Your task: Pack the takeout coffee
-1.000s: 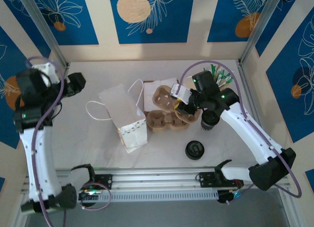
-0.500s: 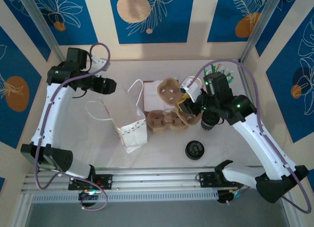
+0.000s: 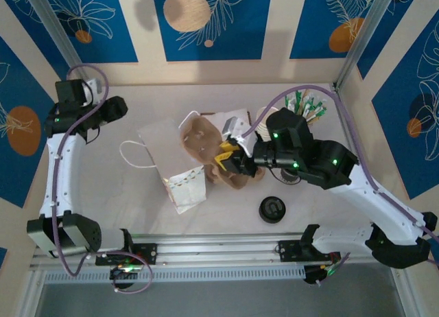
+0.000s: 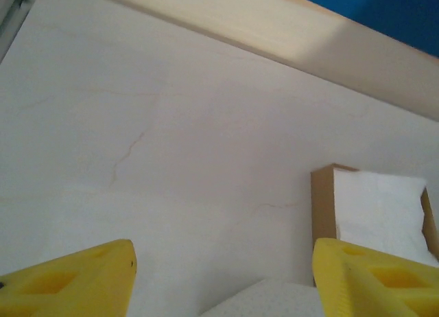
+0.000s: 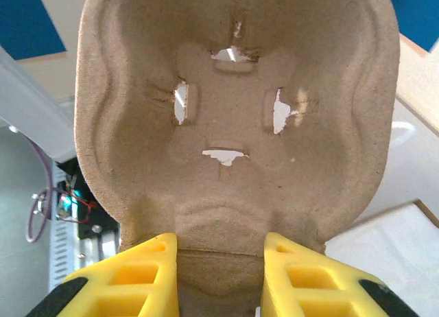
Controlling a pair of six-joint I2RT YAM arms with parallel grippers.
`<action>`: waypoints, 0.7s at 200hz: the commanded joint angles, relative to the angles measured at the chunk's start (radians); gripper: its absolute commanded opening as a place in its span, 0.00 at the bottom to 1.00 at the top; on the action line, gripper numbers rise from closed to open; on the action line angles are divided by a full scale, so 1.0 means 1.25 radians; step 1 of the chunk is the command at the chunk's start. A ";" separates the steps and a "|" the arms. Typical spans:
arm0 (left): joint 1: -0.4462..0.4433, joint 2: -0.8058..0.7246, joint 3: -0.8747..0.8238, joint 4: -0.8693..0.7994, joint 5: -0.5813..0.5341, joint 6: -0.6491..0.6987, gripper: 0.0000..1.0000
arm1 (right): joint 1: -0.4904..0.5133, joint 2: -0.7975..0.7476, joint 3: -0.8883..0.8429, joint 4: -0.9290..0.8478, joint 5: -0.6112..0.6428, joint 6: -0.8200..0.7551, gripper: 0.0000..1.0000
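The takeout coffee carrier point(image 3: 199, 137), a tan moulded-pulp tray, hangs tilted above the table, right beside the white paper bag point(image 3: 171, 160) that stands upright. My right gripper point(image 3: 232, 158) is shut on the tray's near edge. In the right wrist view the tray point(image 5: 233, 111) stands up between my yellow fingers point(image 5: 147, 279), its cut cup well facing the camera. My left gripper point(image 3: 118, 109) hovers at the back left, away from the bag, open with nothing in it. In the left wrist view the left gripper point(image 4: 223, 279) looks down on bare table.
A second pulp carrier point(image 3: 230, 178) lies on the table under the right wrist. A black lid point(image 3: 272, 209) sits near the front. Green-tipped items point(image 3: 309, 106) stand at the back right. A brown box of white napkins point(image 4: 374, 207) and the bag's corner point(image 4: 267, 302) lie ahead of the left gripper.
My right gripper has lifted the carrier tray and carried it left toward the bag. The left arm swung out over the bag, then drew back to the back left.
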 commanded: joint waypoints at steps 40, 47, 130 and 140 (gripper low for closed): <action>-0.019 0.035 -0.324 0.378 0.208 -0.269 0.68 | 0.095 0.096 0.050 0.144 0.110 0.047 0.29; -0.019 0.051 -0.333 0.392 0.216 -0.280 0.68 | 0.099 0.109 0.055 0.162 0.120 0.055 0.29; -0.069 0.138 -0.438 0.496 0.256 -0.306 0.66 | 0.120 0.287 0.169 0.285 0.217 0.119 0.29; -0.079 0.135 -0.461 0.511 0.251 -0.311 0.66 | 0.119 0.316 0.187 0.285 0.245 0.136 0.29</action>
